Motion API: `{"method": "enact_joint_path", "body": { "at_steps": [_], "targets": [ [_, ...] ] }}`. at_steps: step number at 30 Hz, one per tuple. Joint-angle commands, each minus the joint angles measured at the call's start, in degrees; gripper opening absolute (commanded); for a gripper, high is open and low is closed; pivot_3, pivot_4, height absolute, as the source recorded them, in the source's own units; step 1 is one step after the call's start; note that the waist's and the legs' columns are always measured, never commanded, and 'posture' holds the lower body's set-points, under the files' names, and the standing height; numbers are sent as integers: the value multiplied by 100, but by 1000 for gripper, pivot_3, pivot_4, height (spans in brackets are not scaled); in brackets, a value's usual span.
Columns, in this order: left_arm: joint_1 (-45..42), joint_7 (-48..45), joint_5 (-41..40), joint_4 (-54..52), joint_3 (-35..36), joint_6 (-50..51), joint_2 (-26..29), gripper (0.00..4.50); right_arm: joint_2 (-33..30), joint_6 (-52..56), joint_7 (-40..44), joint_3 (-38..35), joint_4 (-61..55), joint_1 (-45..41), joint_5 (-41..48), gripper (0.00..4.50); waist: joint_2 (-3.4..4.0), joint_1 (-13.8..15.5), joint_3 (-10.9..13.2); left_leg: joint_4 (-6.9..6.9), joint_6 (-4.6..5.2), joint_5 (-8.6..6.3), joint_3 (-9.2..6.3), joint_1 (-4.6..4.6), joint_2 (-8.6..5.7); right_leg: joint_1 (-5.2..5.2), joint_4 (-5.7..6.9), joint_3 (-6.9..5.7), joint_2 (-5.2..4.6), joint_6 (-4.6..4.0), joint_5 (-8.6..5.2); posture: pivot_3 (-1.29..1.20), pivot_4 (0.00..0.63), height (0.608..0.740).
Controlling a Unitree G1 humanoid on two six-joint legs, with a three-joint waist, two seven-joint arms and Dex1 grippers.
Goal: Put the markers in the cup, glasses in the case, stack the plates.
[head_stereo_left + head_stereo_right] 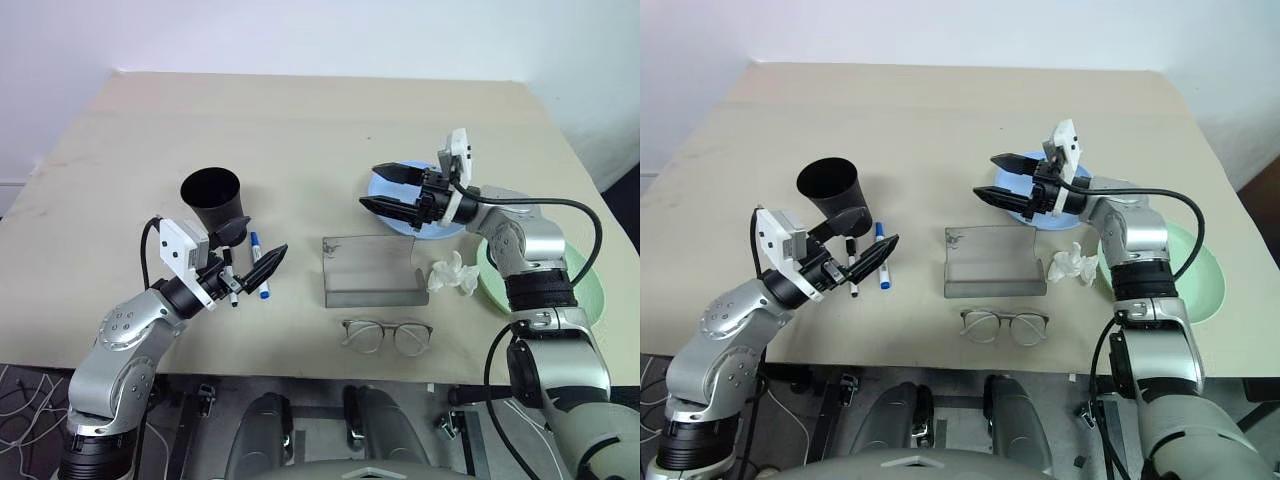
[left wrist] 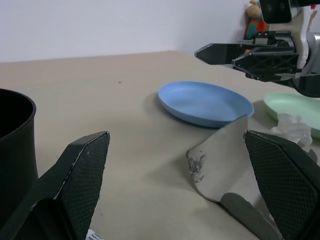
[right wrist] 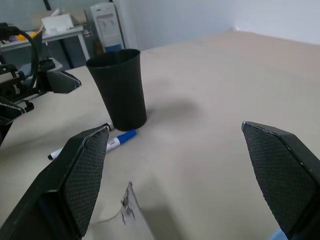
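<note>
Left gripper [image 1: 259, 250] hangs fingers wide apart, empty, just above two slim white-barrelled markers [image 1: 246, 275] lying beside the black tapered matte cup [image 1: 213, 199] toward the counter's [image 1: 300, 130] left edge. Markers look light, stiff, slick, likely to roll; pinch mid-barrel. Right gripper [image 1: 385, 190] also spread, empty, over the light blue round plate [image 2: 205, 102] toward the right edge. Open grey hinged case [image 1: 370, 270] sits mid-counter, thin dark-wire glasses [image 1: 386, 335] at the near edge, fragile; grip the bridge.

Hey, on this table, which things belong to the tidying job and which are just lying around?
Job things: blue-capped marker, black-capped marker, black cup, glasses, open grey case, light blue plate, mint green plate.

Lying about: crumpled white tissue.
</note>
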Motion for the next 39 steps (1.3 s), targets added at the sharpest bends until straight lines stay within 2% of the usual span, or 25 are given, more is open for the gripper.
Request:
{"method": "enact_joint_path", "body": {
  "at_steps": [1, 11, 18, 25, 39],
  "targets": [
    [-119, 119, 86, -255, -117, 45, 37, 4500, -101, -79, 105, -98, -67, -98, 49, 4473, 0, 6, 0, 0, 0, 0, -1, 0, 0, 0, 0, 0, 0, 5, 3, 0, 150, 701],
    [-189, 159, 268, -225, -398, 10, 1, 4500, -149, -58, -64, -56, 99, -287, -162, 4473, 0, -15, 0, 0, 0, 0, 0, 1, 1, -1, 2, 0, 3, 9, 6, 0, 150, 701],
    [25, -259, 358, 21, -445, -152, 149, 4500, -351, 58, -185, -146, -278, -9, -161, 4473, 0, 15, 0, 0, 0, 0, 1, 0, -1, -1, 0, 0, -1, -6, -3, 0, 150, 701],
    [-159, -444, 518, 370, -515, -271, 144, 4500, -536, 162, -505, -218, -691, 303, -170, 4473, 0, 8, 0, 0, 0, 0, 1, -1, -1, -1, -1, 1, -3, -6, -3, 0, 150, 701],
    [-627, -547, 170, 349, -405, 448, 342, 4500, -954, 892, -1131, -422, -1347, 756, -127, 4473, 0, 6, 0, 0, 0, 0, 0, -3, -1, -1, -1, 0, -1, 4, 1, 0, 150, 701]
  ]
}}
